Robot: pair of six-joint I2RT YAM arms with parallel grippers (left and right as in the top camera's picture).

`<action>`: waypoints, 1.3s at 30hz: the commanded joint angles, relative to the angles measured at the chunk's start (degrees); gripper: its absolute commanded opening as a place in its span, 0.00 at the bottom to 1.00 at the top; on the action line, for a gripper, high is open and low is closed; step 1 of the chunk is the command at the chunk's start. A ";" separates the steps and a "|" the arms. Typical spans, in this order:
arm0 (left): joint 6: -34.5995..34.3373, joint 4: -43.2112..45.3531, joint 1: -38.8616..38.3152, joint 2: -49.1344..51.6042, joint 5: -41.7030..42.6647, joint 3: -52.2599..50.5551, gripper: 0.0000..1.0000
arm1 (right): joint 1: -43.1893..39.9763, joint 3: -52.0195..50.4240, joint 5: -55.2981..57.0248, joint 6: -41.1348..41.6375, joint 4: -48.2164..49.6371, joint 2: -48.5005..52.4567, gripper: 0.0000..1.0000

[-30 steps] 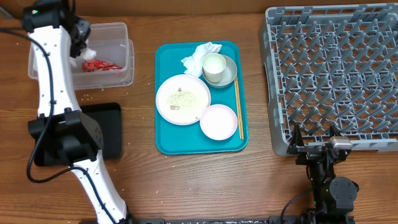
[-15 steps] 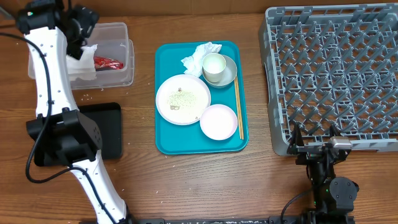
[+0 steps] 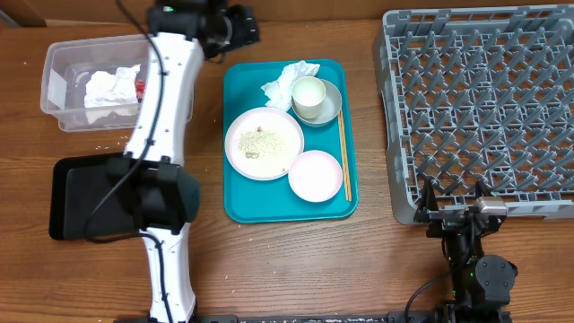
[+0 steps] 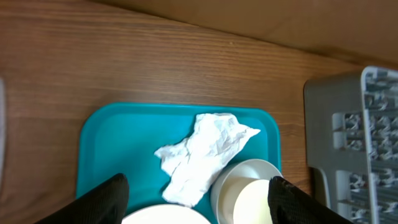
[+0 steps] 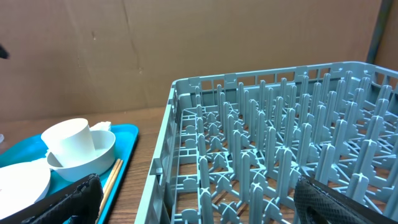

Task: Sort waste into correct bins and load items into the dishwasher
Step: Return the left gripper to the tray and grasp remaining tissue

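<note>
Swinging away from the clear tub (image 3: 63,112), the left gripper (image 4: 198,186) is now hovering over the teal tray (image 3: 235,202), fingers spread and holding nothing, above a crumpled napkin (image 4: 202,155) that is lying beside the cup (image 3: 308,94) sitting in the bowl (image 3: 332,109). Another white wad (image 3: 108,87) is lying in the tub against the red wrapper (image 3: 141,87). Two plates (image 3: 263,144) and the chopsticks (image 3: 343,157) are resting on the tray. At the dish rack's (image 3: 484,99) near edge, the right gripper (image 5: 205,202) is waiting with its fingers wide apart.
</note>
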 commanded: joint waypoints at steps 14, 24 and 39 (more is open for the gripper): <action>9.05 3.08 -2.10 17.86 7.13 -0.20 0.69 | 0.00 -0.59 0.00 0.39 0.37 -0.61 1.00; 9.60 2.89 -6.05 19.82 -5.25 -0.20 0.70 | 0.00 -0.59 0.00 0.39 0.37 -0.61 1.00; 11.69 0.46 -7.87 19.96 -13.99 -0.20 0.38 | 0.00 -0.59 0.00 0.39 0.37 -0.61 1.00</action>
